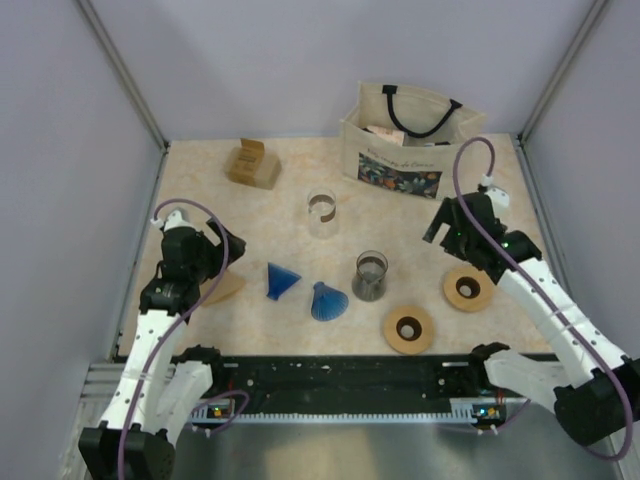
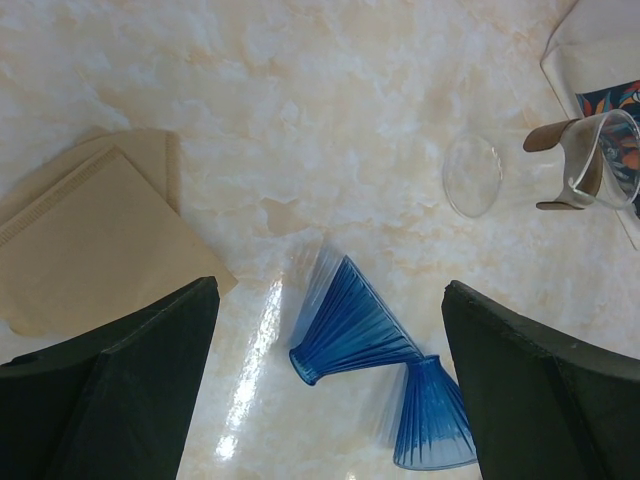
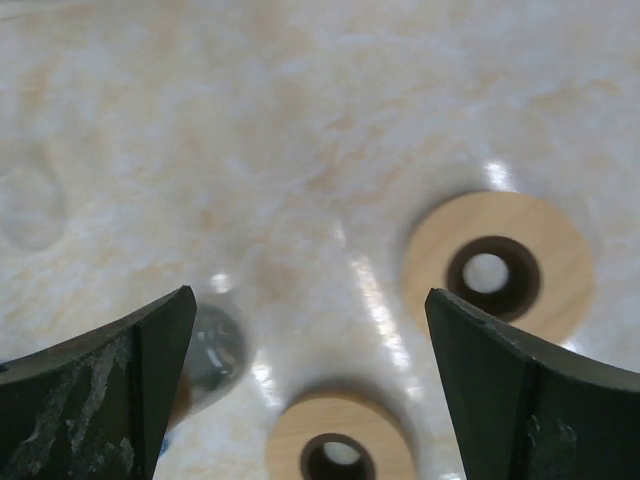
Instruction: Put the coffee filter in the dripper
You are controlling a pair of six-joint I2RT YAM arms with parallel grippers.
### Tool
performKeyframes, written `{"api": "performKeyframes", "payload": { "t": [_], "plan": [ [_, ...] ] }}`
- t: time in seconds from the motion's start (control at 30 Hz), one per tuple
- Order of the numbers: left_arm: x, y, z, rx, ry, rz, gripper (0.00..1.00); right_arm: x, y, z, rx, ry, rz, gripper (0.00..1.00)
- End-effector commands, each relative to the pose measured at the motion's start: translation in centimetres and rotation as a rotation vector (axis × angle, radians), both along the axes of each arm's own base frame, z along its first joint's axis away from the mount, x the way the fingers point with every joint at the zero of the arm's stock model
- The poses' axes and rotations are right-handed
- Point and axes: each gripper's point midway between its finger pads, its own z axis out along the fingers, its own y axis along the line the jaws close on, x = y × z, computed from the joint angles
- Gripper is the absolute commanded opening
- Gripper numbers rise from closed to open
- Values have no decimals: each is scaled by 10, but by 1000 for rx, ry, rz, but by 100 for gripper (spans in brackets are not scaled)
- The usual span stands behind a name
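Two blue ribbed cone drippers lie on their sides mid-table. In the left wrist view the nearer dripper only seems to touch the second dripper tip to side. A small stack of brown paper coffee filters lies flat to their left; from above the filters are partly under my left arm. My left gripper hovers open over the gap between filters and drippers, holding nothing. My right gripper stands open and empty above two wooden rings.
Two wooden rings with centre holes lie at the front right. One glass cup stands beside the drippers and another farther back. A canvas bag and a small cardboard box stand at the back.
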Motion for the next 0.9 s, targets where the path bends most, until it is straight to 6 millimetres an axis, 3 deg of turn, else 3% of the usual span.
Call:
{"api": "performKeyframes", "payload": {
  "t": [0.0, 0.13, 0.23, 0.67, 0.8, 0.87],
  "plan": [
    [7, -9, 16, -21, -60, -48, 99, -23, -51, -54, -91, 158, -102, 99],
    [11, -11, 10, -25, -46, -55, 99, -27, -61, -93, -132, 258, -117, 99],
    [12, -11, 6, -21, -30, -58, 99, -29, -65, -110, -160, 306, -132, 99],
    [11, -12, -4, -25, -15, -61, 99, -16, -64, -142, -194, 332, -87, 84],
    [11, -13, -6, -27, -14, -63, 99, -14, -64, -149, -186, 339, -88, 69],
    [11, -12, -6, -27, -12, -62, 99, -15, -63, -153, -184, 353, -87, 67]
  ]
}}
